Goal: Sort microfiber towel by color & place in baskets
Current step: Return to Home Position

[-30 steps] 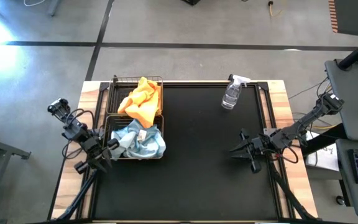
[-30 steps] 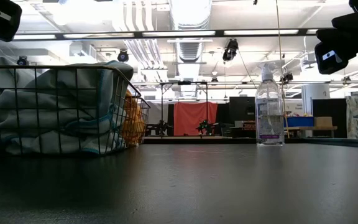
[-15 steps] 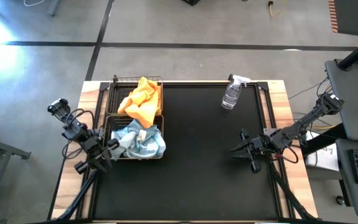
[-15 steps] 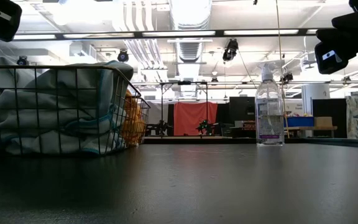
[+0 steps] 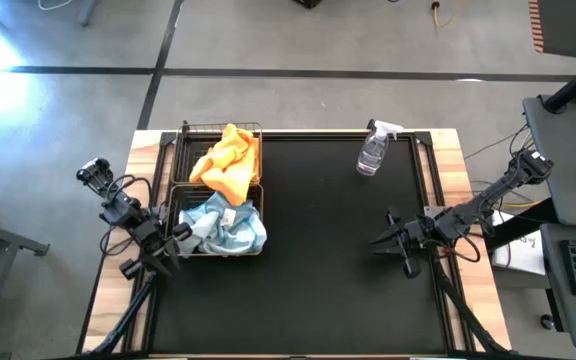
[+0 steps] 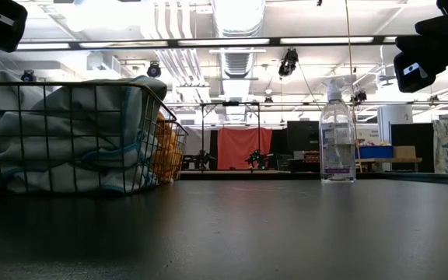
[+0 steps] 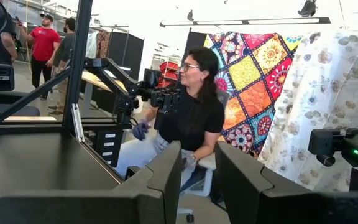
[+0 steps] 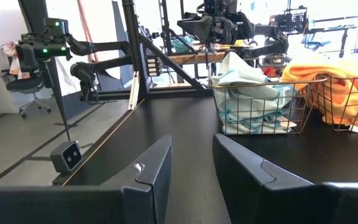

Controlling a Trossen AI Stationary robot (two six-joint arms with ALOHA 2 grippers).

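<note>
I log left gripper (image 5: pixel 176 240) at 9 o'clock, right gripper (image 5: pixel 376 241) at 3, both narrowly parted, empty; towels (image 5: pixel 230 165) in baskets (image 5: pixel 206 127) at 10.

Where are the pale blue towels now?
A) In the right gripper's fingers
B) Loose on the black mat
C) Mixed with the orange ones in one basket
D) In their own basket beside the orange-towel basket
D: the pale blue towels fill one basket, and the orange towels sit in the adjoining basket.
</note>
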